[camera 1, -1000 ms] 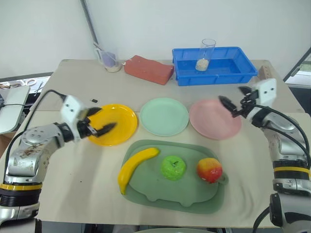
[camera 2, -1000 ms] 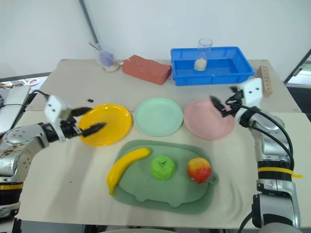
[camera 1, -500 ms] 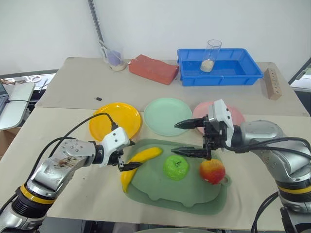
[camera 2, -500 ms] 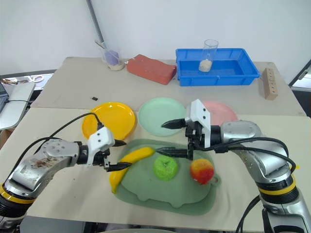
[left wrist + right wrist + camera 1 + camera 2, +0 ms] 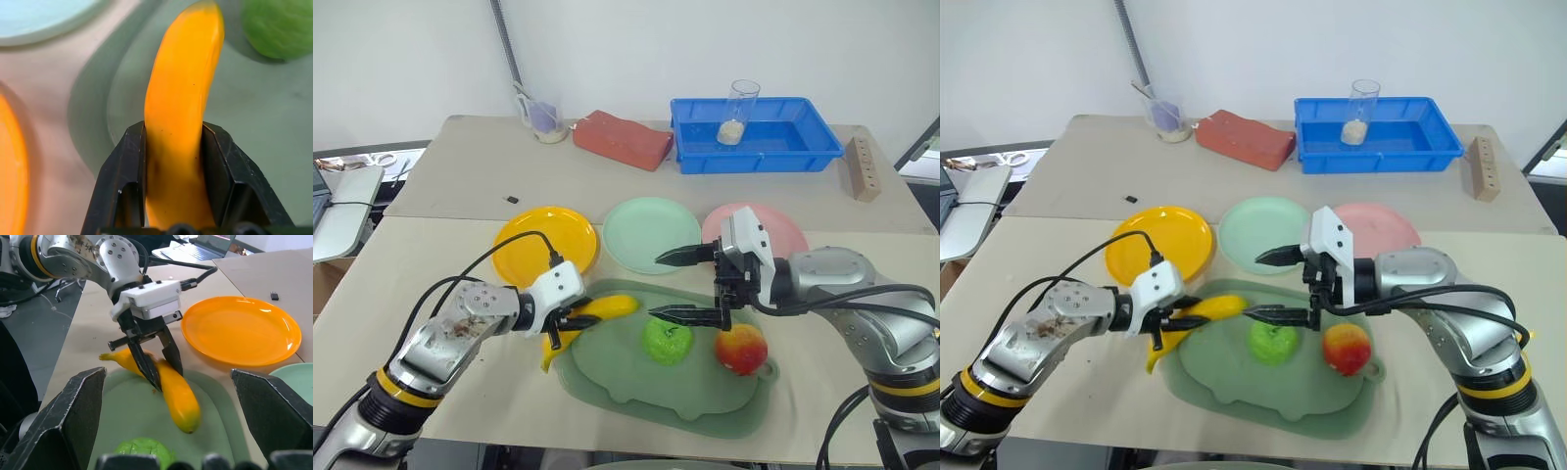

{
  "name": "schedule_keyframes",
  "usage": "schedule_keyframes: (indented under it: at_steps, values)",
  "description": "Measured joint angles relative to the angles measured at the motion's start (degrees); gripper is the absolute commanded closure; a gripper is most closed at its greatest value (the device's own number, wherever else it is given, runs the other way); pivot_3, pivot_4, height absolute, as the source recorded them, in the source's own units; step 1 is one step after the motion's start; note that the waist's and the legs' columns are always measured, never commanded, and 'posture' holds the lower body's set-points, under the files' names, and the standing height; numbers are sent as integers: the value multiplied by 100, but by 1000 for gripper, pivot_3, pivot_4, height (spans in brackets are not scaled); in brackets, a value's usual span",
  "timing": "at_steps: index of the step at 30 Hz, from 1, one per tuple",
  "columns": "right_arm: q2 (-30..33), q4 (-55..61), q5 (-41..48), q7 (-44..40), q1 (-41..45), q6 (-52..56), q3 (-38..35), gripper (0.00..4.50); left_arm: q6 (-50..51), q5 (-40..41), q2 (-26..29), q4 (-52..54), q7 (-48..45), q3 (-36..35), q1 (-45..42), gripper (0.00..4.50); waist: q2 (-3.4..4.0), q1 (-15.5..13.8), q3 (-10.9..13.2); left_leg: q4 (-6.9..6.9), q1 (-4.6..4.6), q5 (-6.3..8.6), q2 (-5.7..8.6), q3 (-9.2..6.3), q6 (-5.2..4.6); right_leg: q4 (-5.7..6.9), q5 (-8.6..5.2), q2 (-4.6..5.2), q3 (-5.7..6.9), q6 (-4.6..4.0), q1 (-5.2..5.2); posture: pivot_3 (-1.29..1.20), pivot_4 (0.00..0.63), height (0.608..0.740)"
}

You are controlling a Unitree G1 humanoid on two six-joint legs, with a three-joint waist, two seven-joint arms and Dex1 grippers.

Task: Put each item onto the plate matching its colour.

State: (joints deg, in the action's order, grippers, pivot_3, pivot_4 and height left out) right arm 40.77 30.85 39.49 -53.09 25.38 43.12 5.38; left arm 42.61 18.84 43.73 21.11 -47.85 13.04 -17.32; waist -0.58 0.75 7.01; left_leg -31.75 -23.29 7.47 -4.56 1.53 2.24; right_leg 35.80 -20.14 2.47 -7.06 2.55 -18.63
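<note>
My left gripper (image 5: pixel 576 318) is shut on the middle of the curved yellow banana (image 5: pixel 602 310), which lies across the left rim of the dull-green tray (image 5: pixel 636 380). In the left wrist view both black fingers (image 5: pixel 128 161) press the banana (image 5: pixel 183 93) from either side. The right gripper (image 5: pixel 656 287) hangs open above the tray, just over the green apple (image 5: pixel 667 341). A red-and-yellow apple (image 5: pixel 740 348) sits to the apple's right on the tray. Behind the tray stand the yellow plate (image 5: pixel 533 245), the mint green plate (image 5: pixel 641 233) and the pink plate (image 5: pixel 781 227), all bare.
At the table's back are a blue bin (image 5: pixel 773 145) with a glass (image 5: pixel 736 110) in it, a red brick (image 5: pixel 620 139), a small cup (image 5: pixel 542 119) and a wooden block (image 5: pixel 865 168). A small black piece (image 5: pixel 512 199) lies behind the yellow plate.
My left gripper came down from over the yellow plate and closed on the banana, nudging it leftward. The right gripper swung in from the pink plate to above the green apple.
</note>
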Motion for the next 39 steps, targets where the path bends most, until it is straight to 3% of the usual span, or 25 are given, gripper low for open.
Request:
schedule_keyframes:
  at_steps: [4,8,14,15,20,21,27,34,39]
  values:
    - [-377,-138,6,363,367,3,-45,0,658,509,-784,-662,690,-1175,-820,3408,-6,-8,1,-6,-5,-1,1,-8,-1,6,-1,-3,7,5,-1,0,150,740]
    - [-599,-182,-15,677,569,5,-43,0,748,484,-735,-1391,1253,-1964,-1287,3408,-1,35,-6,-3,8,12,3,-14,-21,2,0,-6,4,6,30,0,150,740]
    - [-723,-345,-309,816,816,1,161,0,582,-52,-600,-2396,1595,-1945,-1301,3408,-5,17,-3,-4,5,11,3,-17,-19,12,1,-9,6,4,0,0,150,740]
    - [-749,-371,-343,814,860,0,192,0,563,-74,-601,-2446,1589,-1941,-1301,2405,-5,-3,-3,-5,3,11,3,-16,-18,11,1,-7,10,4,2,0,150,740]
    - [-786,-483,-462,772,951,-3,281,0,387,-68,-708,-2472,1552,-1939,-1303,237,-7,-43,-3,-5,-2,10,3,-15,-16,10,2,-4,13,2,0,0,150,740]
    - [-784,-512,-474,758,951,-3,281,0,374,-58,-721,-2472,1542,-1940,-1307,63,-7,-36,-3,-4,-1,10,3,-15,-16,10,2,-4,13,2,0,0,150,740]
    - [-534,-570,-530,611,888,-4,265,0,135,152,-590,-2356,1081,-2078,-1375,63,-7,0,-3,0,-3,10,3,-16,-17,10,2,-5,12,2,-3,0,150,740]
    - [331,-549,-369,-175,612,74,222,0,-417,1046,-51,-532,-935,-1713,-897,63,1,-3,-3,1,8,11,2,-10,-15,-2,1,0,11,0,15,0,150,740]
    - [990,-320,-215,-823,236,139,225,0,-1225,1050,141,94,-1905,-1212,-350,63,-1,13,-2,0,7,12,0,-10,-18,-6,-2,-1,9,-6,14,0,150,740]
